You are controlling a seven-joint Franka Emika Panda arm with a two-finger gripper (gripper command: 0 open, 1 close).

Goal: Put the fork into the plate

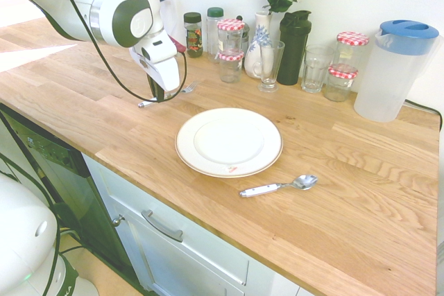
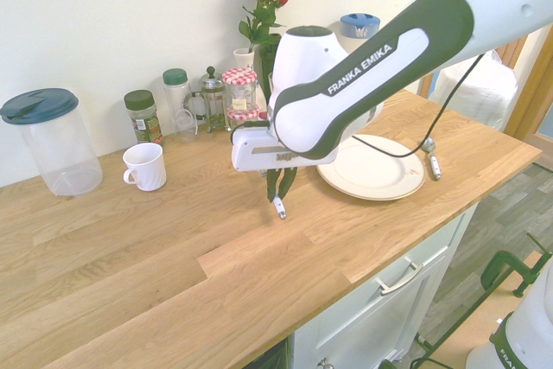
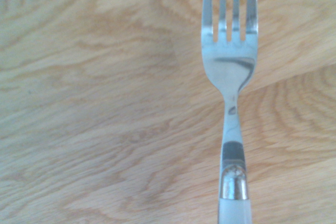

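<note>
Fork (image 3: 229, 77): tines and neck polished metal, mirror-glossy, reflections across the bowl of the tines; a shiny metal collar joins a white handle, smooth, probably plastic (wrist view blurred there).
Countertop (image 1: 333, 192): wood, joined staves, clear grain, satin finish with soft sheen.
Plate (image 1: 229, 141): white glazed ceramic, glossy, thin gold-brown rim line.
Spoon (image 1: 279, 186): shiny metal bowl, smooth white handle.
Pitcher (image 1: 393, 71): translucent frosted plastic, matt; blue plastic lid.
Tumblers (image 1: 316, 68): clear glass.
Jars (image 1: 352, 48): clear glass, red-and-white checked lids.
Mug (image 2: 144, 167): white glossy ceramic.
Arm casing (image 2: 371, 66): smooth white plastic, semi-gloss, with dark matt sections.
Cabinet front (image 1: 187, 247): painted white, matt; brushed metal handle.
</note>
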